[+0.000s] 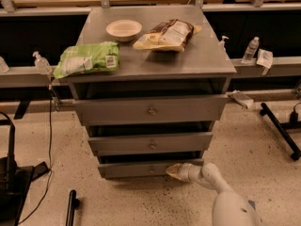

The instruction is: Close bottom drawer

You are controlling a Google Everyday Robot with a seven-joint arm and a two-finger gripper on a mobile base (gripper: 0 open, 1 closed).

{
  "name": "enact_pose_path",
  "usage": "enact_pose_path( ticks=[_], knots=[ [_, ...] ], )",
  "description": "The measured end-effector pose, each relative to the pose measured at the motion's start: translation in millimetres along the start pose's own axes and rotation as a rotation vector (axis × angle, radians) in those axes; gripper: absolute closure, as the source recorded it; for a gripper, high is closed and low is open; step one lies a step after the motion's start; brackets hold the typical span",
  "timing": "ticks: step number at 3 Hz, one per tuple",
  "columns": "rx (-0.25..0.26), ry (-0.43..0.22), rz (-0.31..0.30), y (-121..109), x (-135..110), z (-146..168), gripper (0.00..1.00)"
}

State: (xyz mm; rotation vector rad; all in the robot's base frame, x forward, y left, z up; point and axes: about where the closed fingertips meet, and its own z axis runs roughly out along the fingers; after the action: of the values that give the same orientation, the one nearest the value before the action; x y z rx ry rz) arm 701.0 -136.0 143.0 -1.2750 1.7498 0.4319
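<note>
The bottom drawer (136, 169) is the narrowest grey front of the cabinet's three, lowest down, with a small round knob (152, 169) at its centre. It stands slightly out, with a dark gap above it. My gripper (173, 172) is at the end of the white arm (211, 180) that reaches in from the lower right. Its tip rests against the right part of the bottom drawer's front, just right of the knob.
The mid-width drawer (150, 142) and the widest top drawer (150, 109) also stand out. On the cabinet top lie a green bag (87, 59), a white bowl (123, 29) and a brown-and-yellow snack bag (168, 34). A black stand (282, 131) is on the floor at right, cables and dark gear at left.
</note>
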Motion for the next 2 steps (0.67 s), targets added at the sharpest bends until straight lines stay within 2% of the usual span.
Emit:
enact_pose_path(
  ticks=[1, 2],
  knots=[
    [0.0, 0.0, 0.0, 0.0, 0.0, 0.0, 1.0],
    [0.0, 0.0, 0.0, 0.1, 0.0, -0.1, 0.86]
  ],
)
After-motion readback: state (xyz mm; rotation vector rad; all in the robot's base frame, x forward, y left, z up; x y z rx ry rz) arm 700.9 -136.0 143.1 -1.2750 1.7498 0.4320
